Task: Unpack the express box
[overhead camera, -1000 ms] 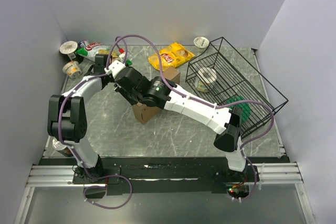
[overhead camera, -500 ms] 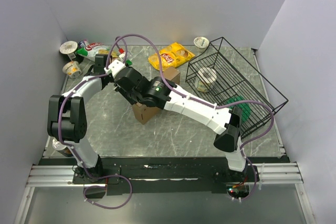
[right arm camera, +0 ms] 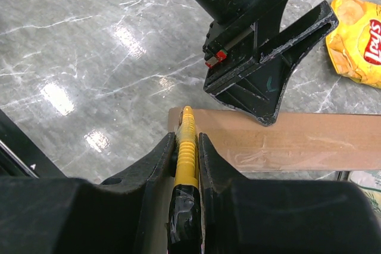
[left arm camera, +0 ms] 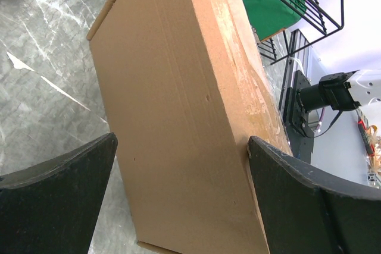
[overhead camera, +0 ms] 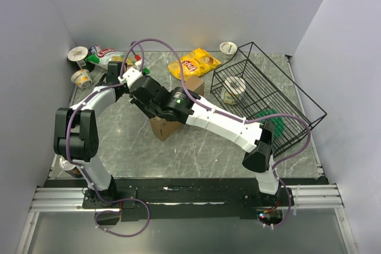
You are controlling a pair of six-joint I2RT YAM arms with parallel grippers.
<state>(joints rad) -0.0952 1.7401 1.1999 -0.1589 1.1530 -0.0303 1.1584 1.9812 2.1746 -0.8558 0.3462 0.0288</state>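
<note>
As the top external view is showing it, the express box (overhead camera: 164, 128) is standing on a long edge on the marble-patterned worktop (overhead camera: 202, 147). The left arm (overhead camera: 98, 96) and the right arm (overhead camera: 220, 123) are both reaching in over the box and hiding most of it. A black wire basket (overhead camera: 280, 96) is lying to the box's right, and a yellow Lay's bag (overhead camera: 193, 63) is lying just beyond its far end.

In the left wrist view, the left tool (left arm camera: 181, 142) is standing spread about as wide as it goes, beside the box. Only one finger is appearing to press against the cardboard, so I am judging it to be steadying the box, not clasping it.

In the right wrist view, the right tool (right arm camera: 186, 140) is pinching a yellow box cutter (right arm camera: 186, 124) between nearly closed jaws. The cutter's tip is sitting at one end of the box's taped upper edge, and one left finger is resting on that same edge a little further along.

The step in hand is looking like slitting the tape. Doing it well is meaning keeping the blade shallow so the contents are not getting cut and drawing it straight along the seam. It is also meaning stopping short of the left finger and holding that finger steady so the box is not tipping.
</note>
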